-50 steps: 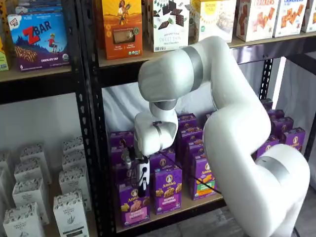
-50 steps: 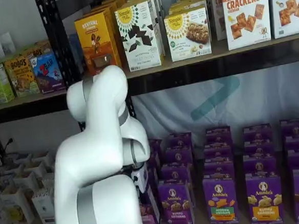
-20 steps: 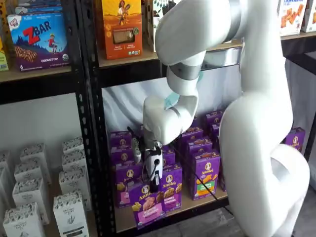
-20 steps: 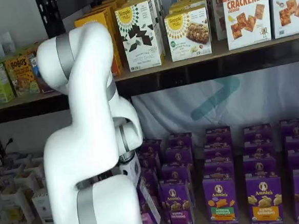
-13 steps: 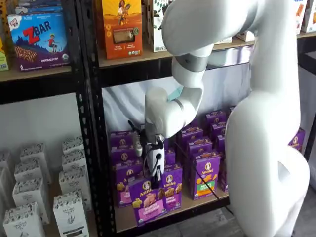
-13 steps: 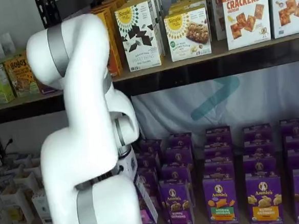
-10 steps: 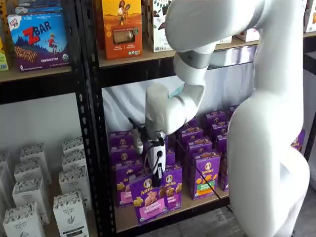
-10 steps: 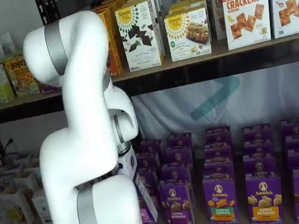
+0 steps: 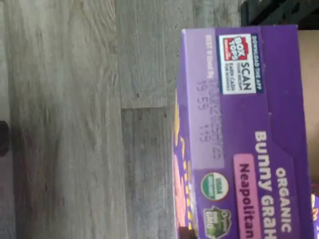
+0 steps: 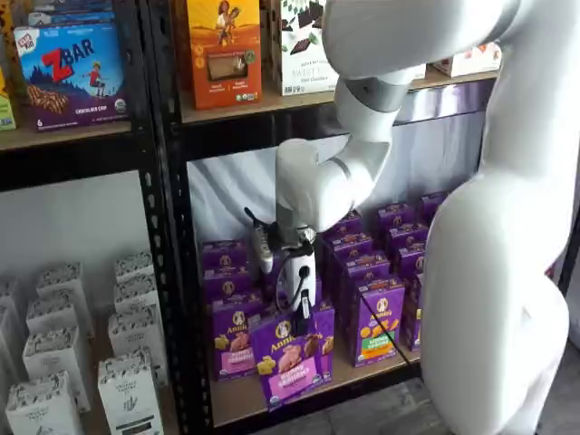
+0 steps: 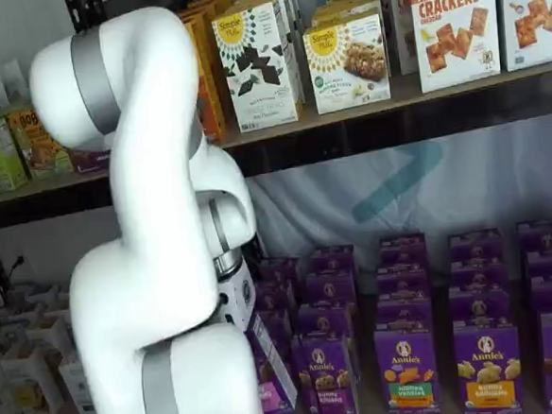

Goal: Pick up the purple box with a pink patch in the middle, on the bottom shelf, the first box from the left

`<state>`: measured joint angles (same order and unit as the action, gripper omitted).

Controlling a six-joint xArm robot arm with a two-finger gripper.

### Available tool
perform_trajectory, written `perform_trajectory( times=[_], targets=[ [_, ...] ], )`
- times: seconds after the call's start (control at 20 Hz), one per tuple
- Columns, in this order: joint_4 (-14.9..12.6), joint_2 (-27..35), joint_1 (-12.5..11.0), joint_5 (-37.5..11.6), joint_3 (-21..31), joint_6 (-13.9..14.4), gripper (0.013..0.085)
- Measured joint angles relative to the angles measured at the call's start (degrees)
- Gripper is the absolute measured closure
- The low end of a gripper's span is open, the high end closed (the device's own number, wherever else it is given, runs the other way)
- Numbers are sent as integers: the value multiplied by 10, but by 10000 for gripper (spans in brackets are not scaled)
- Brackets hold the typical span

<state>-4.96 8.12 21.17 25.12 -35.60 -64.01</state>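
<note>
Since half a second ago, your white pincer with black fingers has drawn the upright purple Annie's carton with the pink band further out, tilted, in front of the light tan wooden bottom shelf. You have the fingers clamped on its top edge; the wrist view shows its purple top panel over grey plank floor

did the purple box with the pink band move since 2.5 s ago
Yes. The purple box, held by the gripper, has come forward and rightward off the bottom shelf, past its front edge.
</note>
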Motion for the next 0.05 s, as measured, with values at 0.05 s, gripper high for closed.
perform_trajectory(
  times=[0.05],
  targets=[
    [4,-6,-2,3,3,-5,650]
  ],
)
